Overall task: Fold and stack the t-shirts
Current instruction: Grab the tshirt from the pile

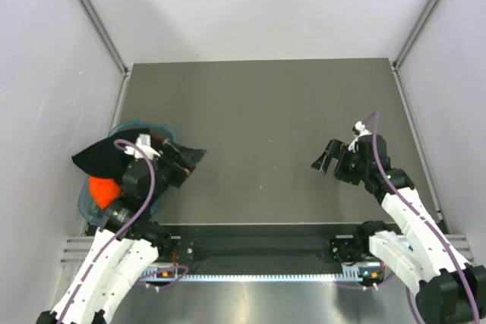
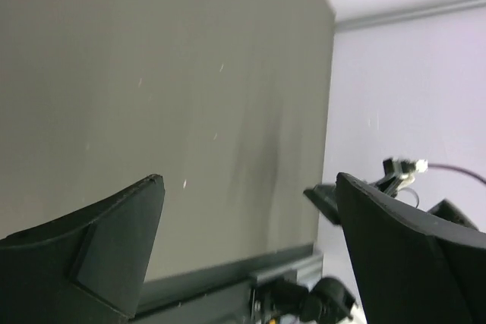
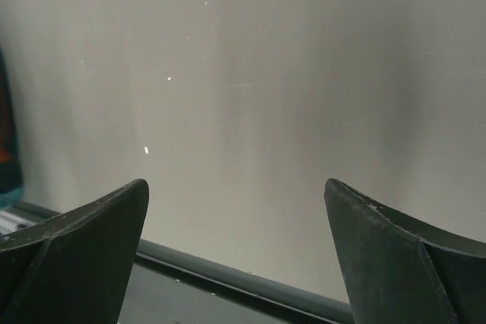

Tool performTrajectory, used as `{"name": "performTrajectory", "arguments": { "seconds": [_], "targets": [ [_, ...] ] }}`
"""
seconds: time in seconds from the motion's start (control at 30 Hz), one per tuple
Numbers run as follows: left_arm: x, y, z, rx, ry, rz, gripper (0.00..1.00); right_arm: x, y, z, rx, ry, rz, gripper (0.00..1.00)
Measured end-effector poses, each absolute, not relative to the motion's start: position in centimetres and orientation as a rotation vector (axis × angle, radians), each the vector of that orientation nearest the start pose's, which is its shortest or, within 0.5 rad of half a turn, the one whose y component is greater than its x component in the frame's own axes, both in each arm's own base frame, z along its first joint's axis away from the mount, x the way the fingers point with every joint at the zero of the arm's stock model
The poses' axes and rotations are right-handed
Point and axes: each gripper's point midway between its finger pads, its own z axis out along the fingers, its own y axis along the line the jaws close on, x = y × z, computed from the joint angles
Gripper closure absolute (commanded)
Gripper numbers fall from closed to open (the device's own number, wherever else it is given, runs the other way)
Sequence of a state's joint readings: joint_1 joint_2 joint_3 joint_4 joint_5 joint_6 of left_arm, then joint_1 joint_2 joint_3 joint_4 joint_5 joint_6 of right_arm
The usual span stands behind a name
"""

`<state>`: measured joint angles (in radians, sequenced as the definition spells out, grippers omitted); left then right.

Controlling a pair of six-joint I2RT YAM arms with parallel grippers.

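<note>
- Left pincer point(image 1: 190, 160) gapes wide, holding nothing, just beside the teal basket point(image 1: 141, 124).
- Right pincer point(image 1: 322, 162) stands wide too, empty, above the surface point(image 1: 258, 111).
- Black t-shirt point(image 1: 99, 158) drapes over the basket's rim; orange t-shirt point(image 1: 102, 186) sits bunched inside.

matte grey table point(image 1: 258, 127), teal plastic basket point(image 1: 86, 204) at its near-left corner

The left gripper point(image 2: 249, 180) shows its two dark fingers point(image 2: 99, 248) at the bottom of the view, spread wide with bare grey table point(image 2: 152, 73) and the dark rail along its edge between them. To the right, the table meets a pale wall point(image 2: 410, 96). Beside the right-hand finger, a dark part point(image 2: 320, 196), probably of the right arm, carries a white connector point(image 2: 402, 165) and a purple cable point(image 2: 456, 171).
</note>
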<state>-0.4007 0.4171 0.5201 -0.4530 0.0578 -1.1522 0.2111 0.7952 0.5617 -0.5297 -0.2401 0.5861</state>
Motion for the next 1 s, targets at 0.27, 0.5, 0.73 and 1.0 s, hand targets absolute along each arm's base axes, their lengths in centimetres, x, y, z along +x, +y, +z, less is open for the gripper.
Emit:
{"name": "performTrajectory", "arguments": {
  "seconds": [0.27, 0.5, 0.73, 1.0],
  "targets": [
    [23.6, -8.2, 27.6, -0.731, 1.923, -0.568, 0.24, 22.5, 10.4, 13.2, 0.304, 2.363, 0.646, 0.0],
    [26.0, 1.4, 24.4, -0.902, 2.079, 0.31, 0.06, 24.0, 11.7, 13.9, 0.177, 2.446, 0.662, 0.0],
    [20.2, 10.6, 20.4, -1.166, 2.098, 0.647, 0.14, 24.6, 14.0, 15.6, -0.011, 2.446, 0.687, 0.01],
    [21.8, 11.1, 18.3, -1.14, 2.179, 0.617, 0.83, 24.2, 14.6, 14.4, -0.064, 2.507, 0.699, 0.0]
  ]
}}
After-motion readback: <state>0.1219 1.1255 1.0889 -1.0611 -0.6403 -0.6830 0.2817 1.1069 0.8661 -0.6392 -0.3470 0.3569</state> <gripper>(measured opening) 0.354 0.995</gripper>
